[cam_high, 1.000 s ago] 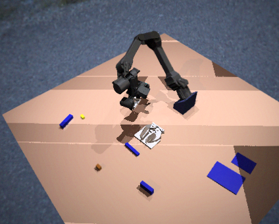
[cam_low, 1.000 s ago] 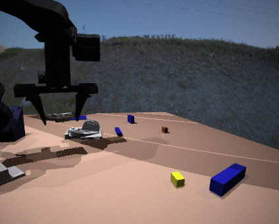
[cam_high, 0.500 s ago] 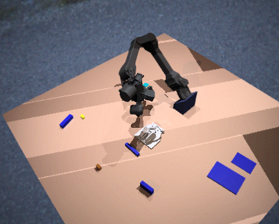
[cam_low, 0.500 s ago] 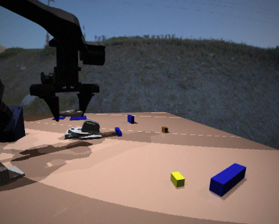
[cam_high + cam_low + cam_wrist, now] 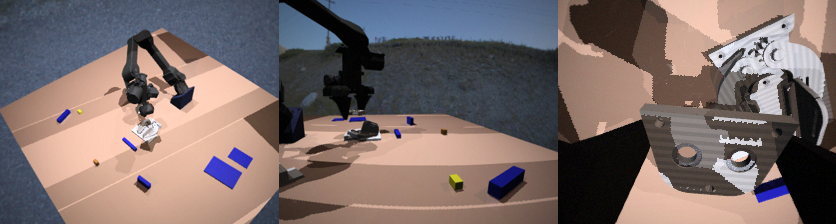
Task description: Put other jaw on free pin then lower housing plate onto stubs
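Observation:
My gripper [image 5: 142, 112] [image 5: 354, 114] [image 5: 712, 129] is shut on the grey housing plate [image 5: 356, 111] [image 5: 700, 180]. The plate spans the two black fingers, with its two large round holes showing in the wrist view. It hangs above the table on the arm's side of the white base [image 5: 135, 130] [image 5: 375, 138] [image 5: 733, 51] and does not touch it. Two round hubs with gear teeth between them show on the base in the wrist view. A pale curved jaw [image 5: 815, 72] lies at the right. Another pale piece [image 5: 768, 95] lies beside it. Shadow and overlap hide whether both jaws are seated.
A blue strip [image 5: 129, 143] [image 5: 397, 133] lies close to the base. An orange cube [image 5: 95, 161] [image 5: 443, 132], a yellow block [image 5: 79, 111] [image 5: 456, 182], blue blocks [image 5: 63, 116] [image 5: 144, 182] and flat blue pads [image 5: 223, 172] [image 5: 240, 157] lie farther off.

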